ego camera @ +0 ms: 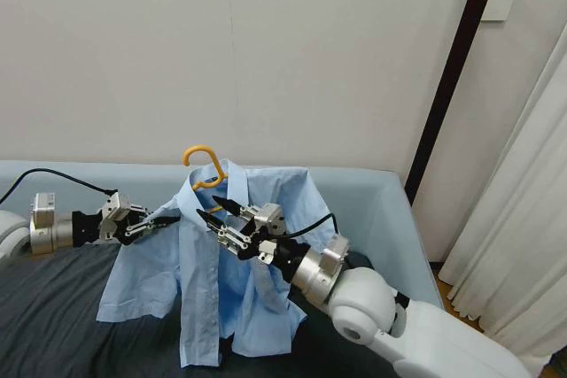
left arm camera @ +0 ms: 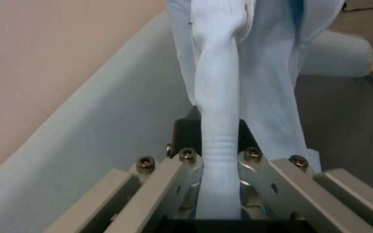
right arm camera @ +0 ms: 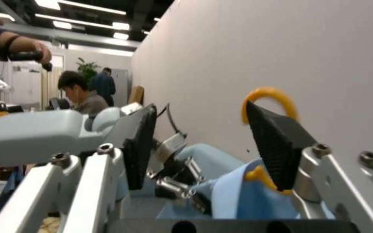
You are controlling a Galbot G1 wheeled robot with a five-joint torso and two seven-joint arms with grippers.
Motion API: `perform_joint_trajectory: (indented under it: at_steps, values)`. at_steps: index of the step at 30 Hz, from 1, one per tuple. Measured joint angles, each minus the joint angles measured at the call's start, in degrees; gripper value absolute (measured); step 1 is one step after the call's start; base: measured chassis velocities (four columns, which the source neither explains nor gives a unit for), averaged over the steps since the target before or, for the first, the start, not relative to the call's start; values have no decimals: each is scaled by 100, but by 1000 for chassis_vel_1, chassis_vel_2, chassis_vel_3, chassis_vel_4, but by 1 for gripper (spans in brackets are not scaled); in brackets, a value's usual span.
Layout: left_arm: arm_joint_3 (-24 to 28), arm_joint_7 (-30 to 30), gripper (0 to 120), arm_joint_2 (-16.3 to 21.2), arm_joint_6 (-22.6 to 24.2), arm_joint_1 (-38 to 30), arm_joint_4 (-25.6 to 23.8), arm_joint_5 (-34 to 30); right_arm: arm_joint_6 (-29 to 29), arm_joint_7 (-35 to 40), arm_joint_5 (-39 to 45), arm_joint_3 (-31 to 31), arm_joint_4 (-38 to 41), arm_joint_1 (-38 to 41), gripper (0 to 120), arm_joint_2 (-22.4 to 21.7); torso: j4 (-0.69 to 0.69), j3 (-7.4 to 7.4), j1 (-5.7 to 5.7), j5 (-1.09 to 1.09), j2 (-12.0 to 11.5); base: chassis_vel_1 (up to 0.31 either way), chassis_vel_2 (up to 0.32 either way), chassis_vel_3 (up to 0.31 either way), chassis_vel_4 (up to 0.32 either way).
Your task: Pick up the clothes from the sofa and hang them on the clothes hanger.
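Note:
A light blue shirt (ego camera: 221, 263) on a yellow hanger (ego camera: 202, 158) leans against the sofa's back, its hem spread over the seat. My left gripper (ego camera: 158, 219) reaches in from the left and is shut on the shirt's shoulder; in the left wrist view a fold of the shirt (left arm camera: 220, 97) runs between the fingers of the left gripper (left arm camera: 219, 158). My right gripper (ego camera: 217, 210) is open just below the collar, in front of the shirt. Seen from the right wrist, the right gripper (right arm camera: 206, 145) has its pads wide apart, with the hanger's hook (right arm camera: 271, 97) beyond them.
The sofa has a pale blue back (ego camera: 363, 196) and a dark grey seat (ego camera: 53, 307). A dark slanted pole (ego camera: 447, 77) rises to the right of the sofa, with a white curtain (ego camera: 523, 245) farther right. People (right arm camera: 86, 94) are in the room behind.

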Motion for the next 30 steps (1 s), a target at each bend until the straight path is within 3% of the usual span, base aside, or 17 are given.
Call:
perform_joint_trajectory:
  at_steps: [5, 7, 12, 17, 23, 30]
  values:
    - [-42, 333, 1, 102, -139, -78, 126, 131, -752, 63, -226, 461, 16, 314, 78, -581, 1, 0, 0, 0, 0, 0, 0, 0, 0]
    - [-86, 517, 1, 162, -161, -105, 129, 160, -1128, -149, -337, 485, -17, 573, 86, -962, -2, 0, 0, 1, 0, 0, 0, 0, 0]
    - [-201, 775, 1, 260, -177, -95, 102, 208, -1801, -598, -628, 335, -180, 1031, 99, -1307, -1, 0, 0, 1, 0, 0, 0, 0, 0]
    - [-327, 989, 1, 294, -219, 47, 6, 322, -2195, -892, -641, 50, -415, 1351, 100, -1290, 1, 0, 0, 1, 0, 0, 0, 0, 0]
    - [-322, 1036, 1, 147, -266, 159, -104, 497, -2477, -1308, -412, -374, -798, 1624, 100, -972, 2, 0, 0, -1, 0, 0, 0, 0, 0]
    - [-127, 1052, 1, 15, -288, -32, -38, 577, -2597, -1981, -849, -560, -1148, 1722, 100, -778, -1, 0, 0, 0, 0, 0, 0, 0, 0]
